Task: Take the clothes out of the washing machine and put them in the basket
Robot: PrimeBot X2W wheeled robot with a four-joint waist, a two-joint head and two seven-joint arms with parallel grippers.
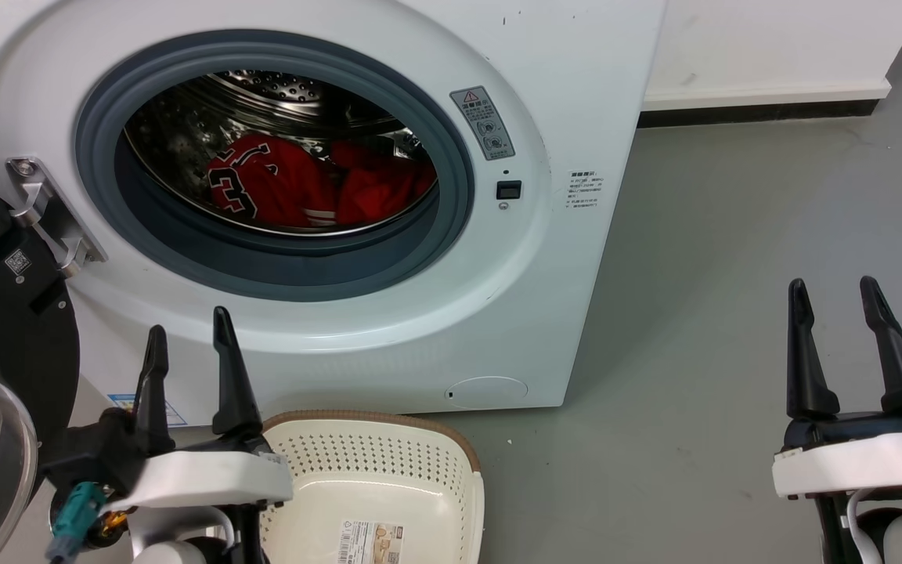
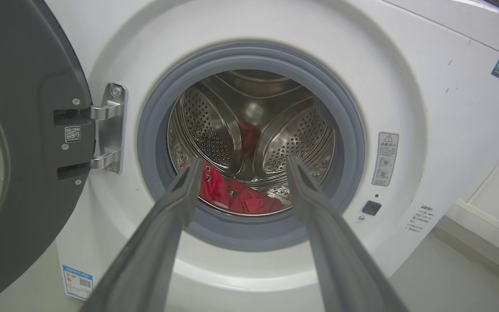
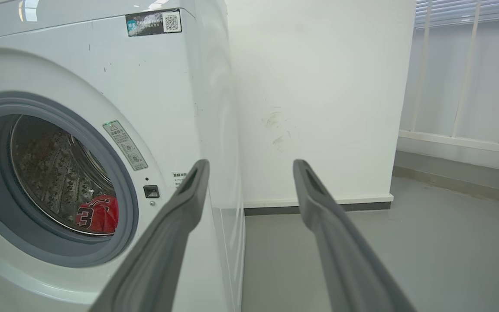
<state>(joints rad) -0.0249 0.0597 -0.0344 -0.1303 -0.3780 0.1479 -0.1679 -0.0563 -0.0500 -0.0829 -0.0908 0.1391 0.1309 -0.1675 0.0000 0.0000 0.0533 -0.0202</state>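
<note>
— Head view: where are the clothes [image 1: 294,184]?
— In the washer [image 1: 561,235], one o'clock from my left gripper [image 1: 189,321]; basket [image 1: 420,421] at four o'clock.
— Grip?
— Wide apart on it and on my right gripper [image 1: 831,282], holding nothing.

- Head view: high position, facing forward and down onto the washing machine [image 1: 561,258] front, fairly near; basket [image 1: 357,454] at bottom edge.
- Left wrist view: lower, facing squarely into the porthole [image 2: 249,232], close; door [image 2: 24,108] at left.
- Right wrist view: further right, facing the machine's front corner obliquely, wall [image 3: 319,86] beyond.
- Shared by all three: porthole, drum [image 2: 208,125], clothes [image 1: 279,184], warning sticker [image 1: 482,123].
</note>
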